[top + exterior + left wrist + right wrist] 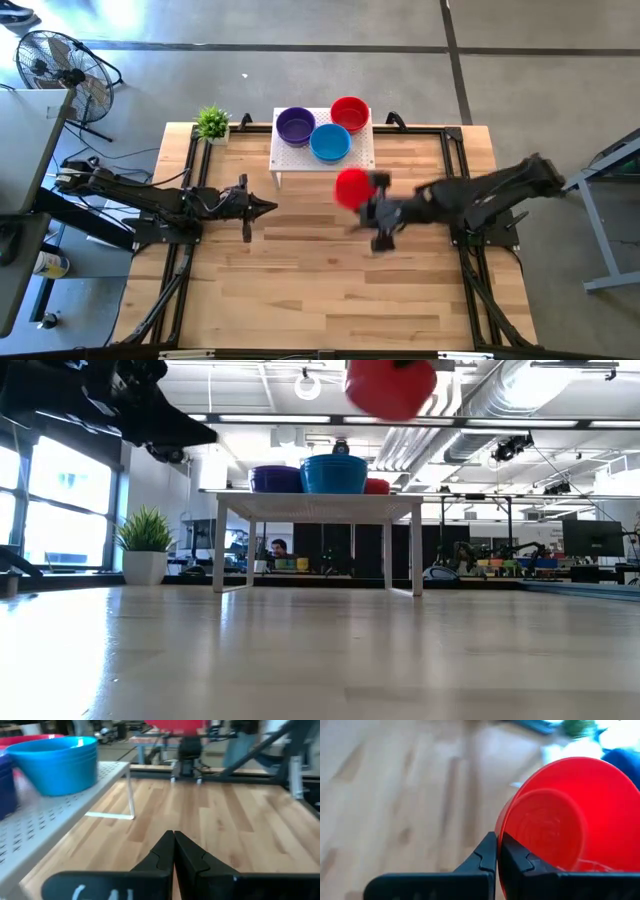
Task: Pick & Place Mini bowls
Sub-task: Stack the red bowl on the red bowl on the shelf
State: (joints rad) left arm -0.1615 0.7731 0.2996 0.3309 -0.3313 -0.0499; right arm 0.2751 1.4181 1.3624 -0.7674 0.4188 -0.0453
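1. The right gripper (372, 195) hangs above the middle of the table (300, 290), just off the front edge of the white stand (360, 155). Its fingers are pinched together on the rim of a red bowl (351, 187).
2. In the right wrist view the held red bowl (570, 815) is tipped on its side, its open mouth facing the camera, with the rim caught between the fingertips (490, 852).
3. From table height, the same bowl (390, 385) is well up in the air, higher than the stand's top (320, 505).
4. Three more bowls sit on the stand: a purple bowl (295, 125) toward its left edge, a blue bowl (330, 142) at the middle near the front edge, and a second red bowl (349, 112) toward the back right corner.
5. The blue and purple bowls touch or nearly touch; the blue one also sits just beside the red one at the back.
6. The left gripper (268, 208) waits over the left part of the table, near the stand's left front leg. Its fingers (165, 852) are pressed fully together with nothing between them.
7. A small plant (212, 124) stands at the table's back left corner, just left of the stand.
8. A floor fan (60, 70) stands on the floor beyond that corner.
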